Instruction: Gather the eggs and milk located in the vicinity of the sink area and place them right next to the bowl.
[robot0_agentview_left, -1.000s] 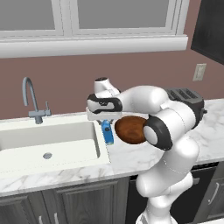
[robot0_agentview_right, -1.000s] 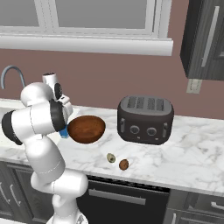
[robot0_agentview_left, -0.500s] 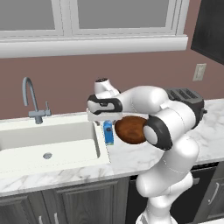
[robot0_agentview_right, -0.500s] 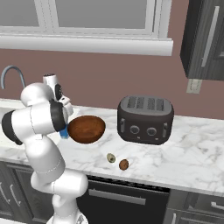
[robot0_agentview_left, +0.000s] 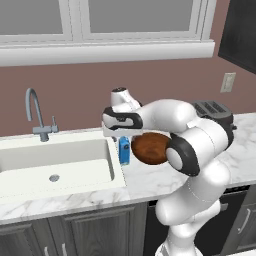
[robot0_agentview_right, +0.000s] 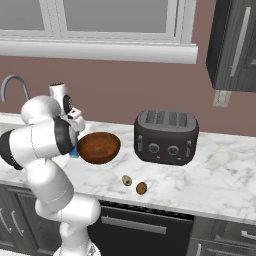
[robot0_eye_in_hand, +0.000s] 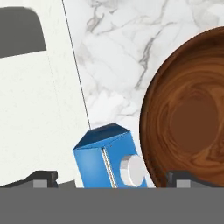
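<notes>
I find the gripper directly above the milk, jaws spread wide with one finger tip on each side of the carton and clear gaps between; nothing is held. In the hand view I look straight down on the carton's gabled top and its white cap, so its long axis stands upright and runs along the gripper's own line. The carton lies straight below the hand, not offset to either side.

The milk stands on the worktop in the narrow strip between the sink area's right rim and the bowl. From above, the carton sits just beside the bowl's rim; whether they touch I cannot tell. I judge it placed as the task requires.

The two eggs, the pale one and the reddish-brown one, lie close together near the worktop's front edge, in front of the bowl and toward the toaster. They lie on the far side of the bowl from the gripper. If they need attention, I judge the hand must lift clear, then cross the bowl toward that front edge.
</notes>
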